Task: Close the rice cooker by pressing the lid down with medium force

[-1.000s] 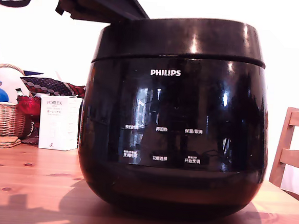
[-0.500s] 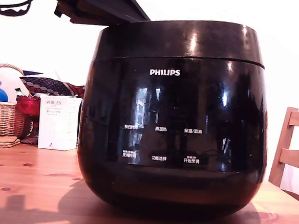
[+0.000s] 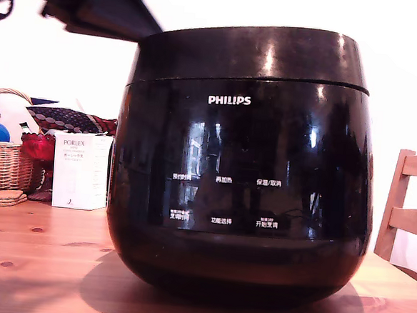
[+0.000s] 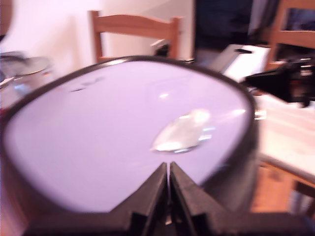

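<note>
The rice cooker (image 3: 241, 180), glossy black with a white PHILIPS logo, fills the middle of the exterior view on a wooden table. The lid (image 3: 251, 53) lies flat on it, with a thin even seam all round. In the wrist view the lid's shiny top (image 4: 113, 128) reflects pale light, and my gripper (image 4: 168, 169) is over its near edge, fingers pressed together with nothing between them. This view is blurred, so I cannot tell whether the tips touch the lid. In the exterior view only my dark arm (image 3: 90, 8) shows, at the upper left behind the lid.
At the exterior view's left stand a wicker basket (image 3: 0, 163) with a blue ball, a white PORLEX box (image 3: 82, 170) and a red object. A wooden chair (image 3: 408, 213) is at the right. Another chair back (image 4: 133, 27) stands beyond the cooker in the wrist view.
My arm has shifted a little towards the exterior view's left. The lid's seam looks much the same, and the cooker has shifted very slightly.
</note>
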Controlling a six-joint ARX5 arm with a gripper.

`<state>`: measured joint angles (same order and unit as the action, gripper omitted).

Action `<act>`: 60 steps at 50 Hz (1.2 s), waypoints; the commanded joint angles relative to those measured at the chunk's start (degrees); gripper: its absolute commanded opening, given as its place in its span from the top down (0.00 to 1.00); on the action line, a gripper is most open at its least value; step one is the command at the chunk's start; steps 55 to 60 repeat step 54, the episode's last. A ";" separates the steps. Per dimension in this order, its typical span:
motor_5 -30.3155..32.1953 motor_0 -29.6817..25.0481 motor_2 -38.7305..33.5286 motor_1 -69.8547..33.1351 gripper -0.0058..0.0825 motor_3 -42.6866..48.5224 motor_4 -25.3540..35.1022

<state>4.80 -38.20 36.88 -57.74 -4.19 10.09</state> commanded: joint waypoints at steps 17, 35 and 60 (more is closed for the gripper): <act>7.76 15.52 4.48 1.62 0.96 -0.57 -7.26; 7.72 27.80 4.50 1.62 0.96 -0.61 -10.40; 7.67 30.53 4.50 1.62 0.96 -0.59 -10.36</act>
